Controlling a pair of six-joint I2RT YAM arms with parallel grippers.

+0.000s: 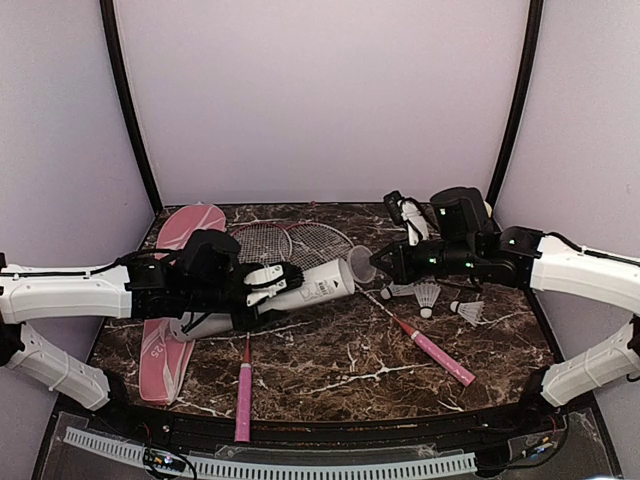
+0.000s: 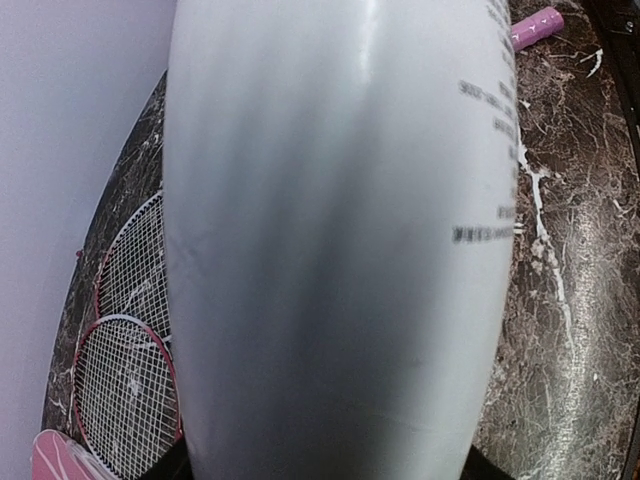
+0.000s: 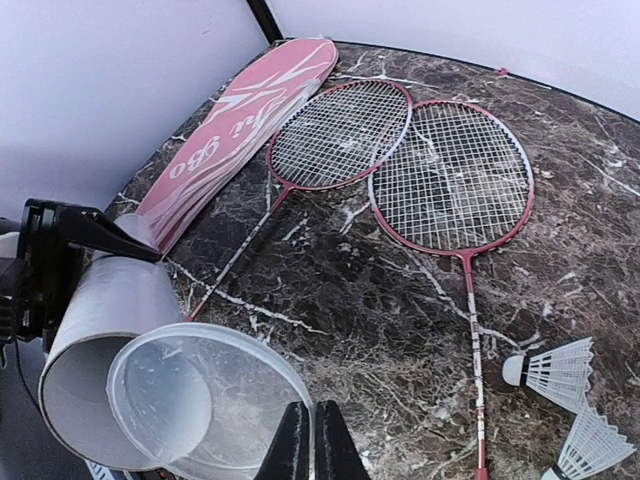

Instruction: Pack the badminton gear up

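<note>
Scanning left to right: pink lettered racquet cover (image 1: 172, 300) lies flat along the left edge of the dark marbled worktop (image 1: 330, 375). Left jaws stand partly open, clamped around the body of a white printed tube (image 1: 312, 284). The tube is held roughly level with its open end facing right, and it fills the left wrist view (image 2: 340, 240).

Two slim red-rimmed racquets (image 1: 262, 240) lie behind the tube, heads side by side at rear centre with rims touching (image 3: 400, 160). One pink handle (image 1: 243, 392) points at the near edge, the other (image 1: 440, 358) angles off to the right.

Right jaws are fully closed, pinching the rim of a clear round plastic lid (image 3: 200, 410), which sits just in front of the tube's mouth (image 1: 361, 264).

White feather shuttlecocks (image 1: 427, 295) lie on the worktop right of the second racquet's shaft, under the right arm, another at (image 1: 468, 312).
</note>
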